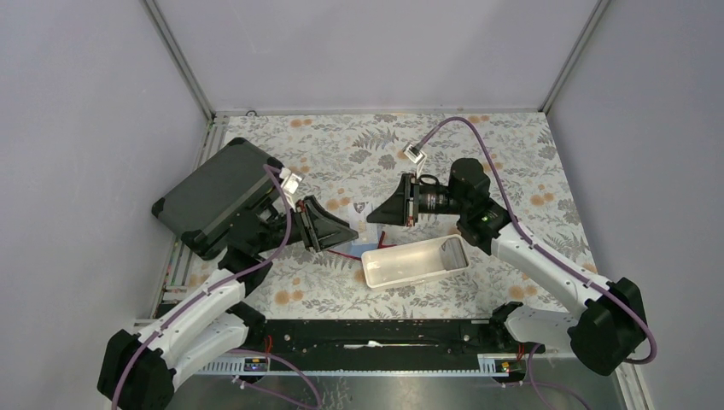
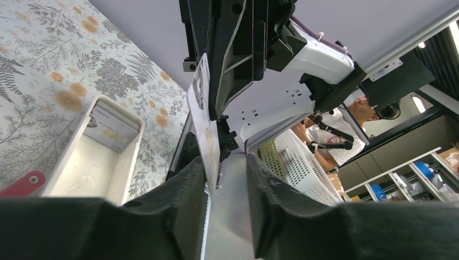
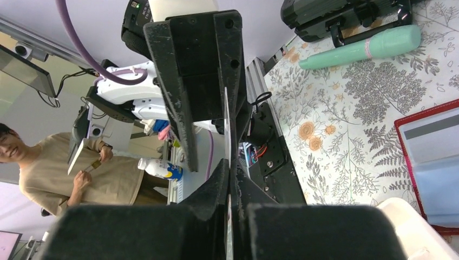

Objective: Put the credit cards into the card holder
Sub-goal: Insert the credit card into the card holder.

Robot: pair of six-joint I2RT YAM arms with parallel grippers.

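Observation:
My right gripper [image 1: 376, 213] is shut on a pale credit card [image 1: 361, 207] and holds it on edge above the table. In the right wrist view the card's thin edge [image 3: 225, 130] runs out from the closed jaws. My left gripper [image 1: 348, 229] faces it with its jaws open. In the left wrist view the card [image 2: 204, 122] reaches down between my fingers and rests against the left finger [image 2: 187, 184]. The red card holder [image 3: 427, 157] lies open on the table below, with a light blue card [image 3: 441, 181] in it. Another card [image 2: 111, 130] lies in the white tray.
The long white tray [image 1: 416, 261] stands just in front of the grippers. The big dark grey case [image 1: 218, 198] lies at the left behind my left arm. A teal pen-like stick [image 3: 362, 47] lies near the case.

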